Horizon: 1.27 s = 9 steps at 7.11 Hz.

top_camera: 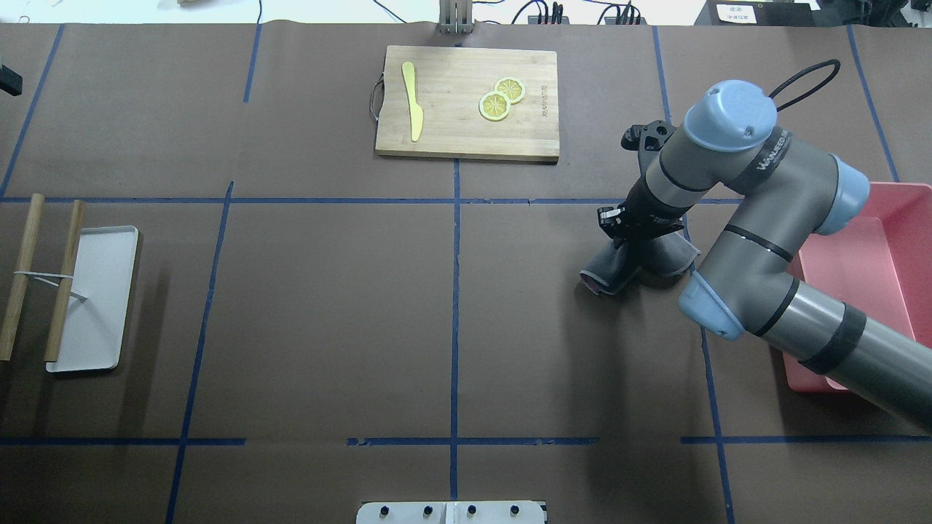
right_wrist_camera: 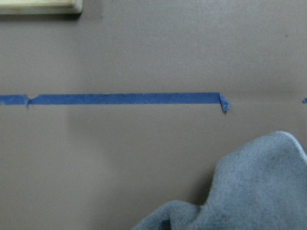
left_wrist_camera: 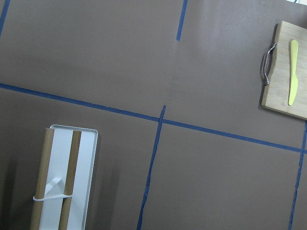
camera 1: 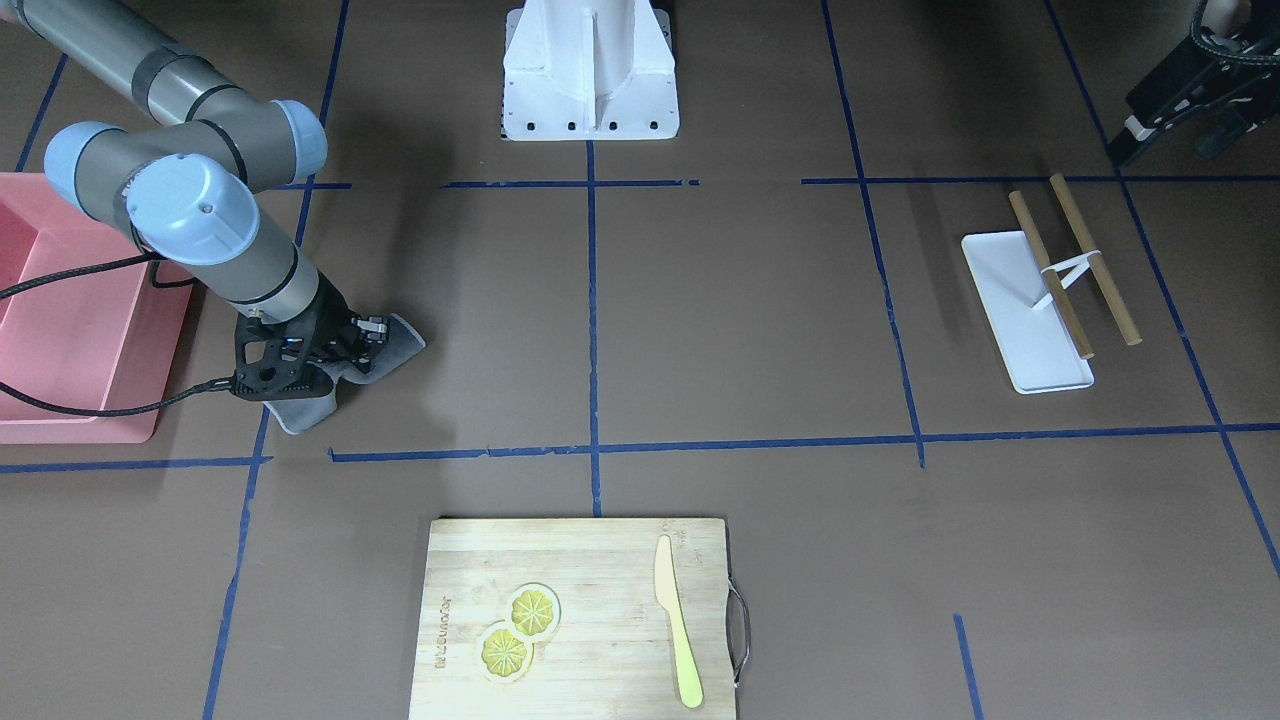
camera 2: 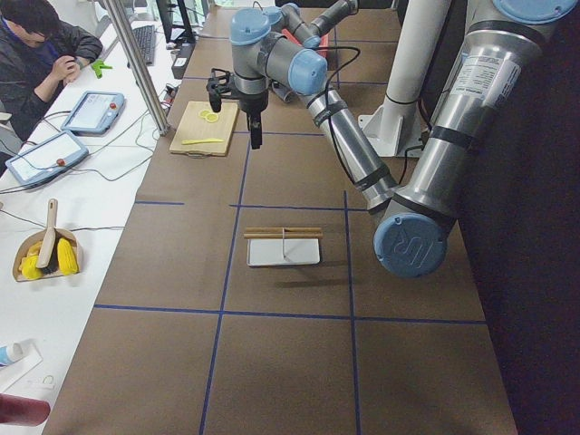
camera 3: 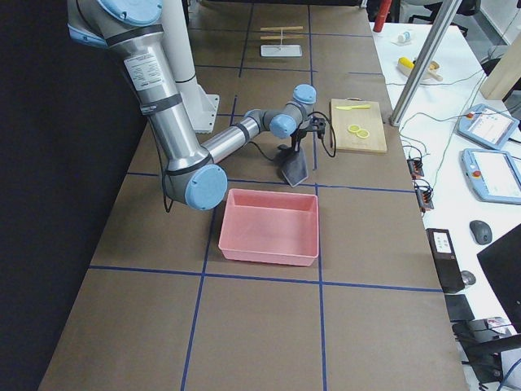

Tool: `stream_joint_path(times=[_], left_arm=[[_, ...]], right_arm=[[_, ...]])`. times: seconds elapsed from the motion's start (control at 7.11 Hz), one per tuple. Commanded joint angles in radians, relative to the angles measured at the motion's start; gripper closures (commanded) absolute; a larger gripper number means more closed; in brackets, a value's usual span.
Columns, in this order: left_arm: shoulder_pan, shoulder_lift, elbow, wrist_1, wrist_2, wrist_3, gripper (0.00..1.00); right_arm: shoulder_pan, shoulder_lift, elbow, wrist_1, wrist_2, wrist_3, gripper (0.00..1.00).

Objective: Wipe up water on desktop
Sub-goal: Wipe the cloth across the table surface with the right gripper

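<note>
**Cloth in grip, water not spotted: what may go wrong**

The grey cloth (top_camera: 619,269) is pinched in the right jaws, which are closed on its upper fold. Its lower part is draped onto the table (camera 1: 740,330), near the pink bin (top_camera: 895,211) and a little apart from a blue tape line (right_wrist_camera: 124,99). The left jaws are seen in the left view and at the edge of the front view, up by the white tray (camera 1: 1030,340). They are spread.

No wet patch can be made out on the table in any view, so the wipe is judged barely begun, w/ the target spot unresolved.

Poss. failures:
- Cloth is bunched, not flat, so contact area is small and water would be smeared rather than soaked up.
- If too little down-force is applied, the cloth skims. If too much, the brown cover may be scuffed or a tape end lifted, esp. the ragged one beside the cloth.
- Cloth is held by one fold only, so it could be dragged out by friction.
- The cutting board (top_camera: 466,138) could be nudged by a long sweep.
</note>
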Motion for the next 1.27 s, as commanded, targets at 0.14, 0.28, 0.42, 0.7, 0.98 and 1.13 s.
stream_joint_path(times=[0.14,0.28,0.42,0.7,0.98,1.13], left_arm=[[0.000,0.006,0.009,0.000,0.000,0.010,0.00],[0.000,0.006,0.010,-0.002,0.000,0.010,0.00],[0.000,0.006,0.010,-0.002,0.000,0.011,0.00],[0.000,0.006,0.012,-0.002,0.002,0.013,0.00],[0.000,0.024,0.009,-0.003,0.000,0.024,0.00],[0.000,0.036,0.009,-0.003,0.000,0.049,0.00]], right_arm=[[-0.096,0.010,-0.002,-0.002,0.000,0.056,1.00],[-0.141,0.014,0.015,0.005,0.003,0.126,1.00],[-0.194,0.014,0.064,0.006,0.003,0.194,1.00],[-0.283,0.016,0.164,0.006,-0.003,0.330,1.00],[-0.327,0.025,0.178,0.007,-0.021,0.366,0.99],[-0.318,0.024,0.218,0.006,-0.034,0.364,0.99]])
